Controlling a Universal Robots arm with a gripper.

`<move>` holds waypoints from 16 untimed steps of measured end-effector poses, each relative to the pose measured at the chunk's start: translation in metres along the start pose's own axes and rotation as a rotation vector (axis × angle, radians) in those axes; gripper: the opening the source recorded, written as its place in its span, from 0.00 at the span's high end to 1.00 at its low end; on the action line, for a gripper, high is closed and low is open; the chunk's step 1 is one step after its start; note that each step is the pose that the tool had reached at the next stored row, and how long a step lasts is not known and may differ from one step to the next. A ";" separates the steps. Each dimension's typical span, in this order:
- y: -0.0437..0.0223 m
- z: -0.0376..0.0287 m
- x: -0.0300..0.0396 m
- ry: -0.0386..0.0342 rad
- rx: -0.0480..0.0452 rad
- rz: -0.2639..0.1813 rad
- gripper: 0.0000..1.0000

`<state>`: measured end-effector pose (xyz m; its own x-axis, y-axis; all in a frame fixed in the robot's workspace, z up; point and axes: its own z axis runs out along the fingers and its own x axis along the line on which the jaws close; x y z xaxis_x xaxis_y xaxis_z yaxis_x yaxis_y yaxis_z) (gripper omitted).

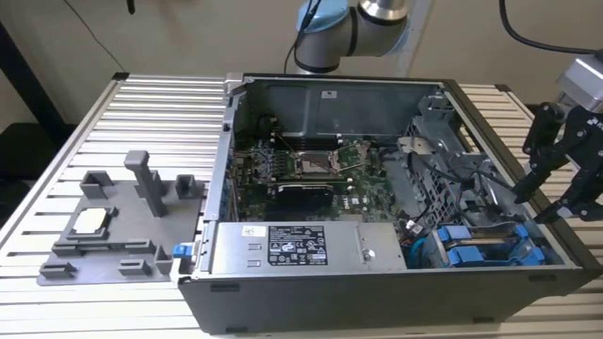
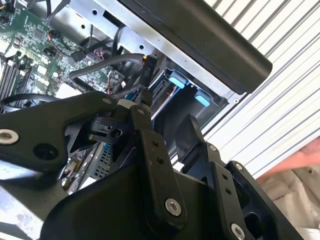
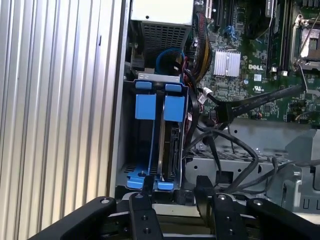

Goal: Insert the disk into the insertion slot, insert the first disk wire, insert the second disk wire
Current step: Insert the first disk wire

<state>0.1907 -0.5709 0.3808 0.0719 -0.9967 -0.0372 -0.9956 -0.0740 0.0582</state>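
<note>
- The gripper (image 1: 535,203) hangs at the right edge of the exterior view, just above the case wall. Its two fingers are apart and nothing is clamped between them.
- The disk (image 3: 170,142) stands on edge in the insertion slot (image 3: 158,78) of the drive cage, at the lower right of the exterior view. Its blue frame tabs point up out of the bay.
- Judged as a load, the disk is rigid, dense for its size and sensitive to knocks. Its bare metal faces are likely slick and its circuit side is delicate.
- The blue plastic frame looks like the safest hold. It should give a little and offer more friction than the metal.
- The black cables (image 3: 220,142) loop just beside the cage. They are limp, so the stiff connector body is the better place to pinch. I cannot tell which ones serve the disk.
- The power-supply box (image 1: 296,254) carries a white printed label, and the motherboard (image 3: 260,65) has white lettering. The disk's own label is hidden, since the disk is edge-on.
</note>
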 end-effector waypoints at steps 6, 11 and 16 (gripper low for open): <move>-0.0029 0.0015 -0.0020 0.0008 -0.0005 -0.013 0.53; -0.0049 0.0043 -0.0041 0.0024 -0.0008 -0.038 0.53; -0.0095 0.0059 -0.0060 0.0032 -0.0009 -0.052 0.53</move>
<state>0.1993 -0.5640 0.3747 0.1234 -0.9917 -0.0370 -0.9905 -0.1254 0.0572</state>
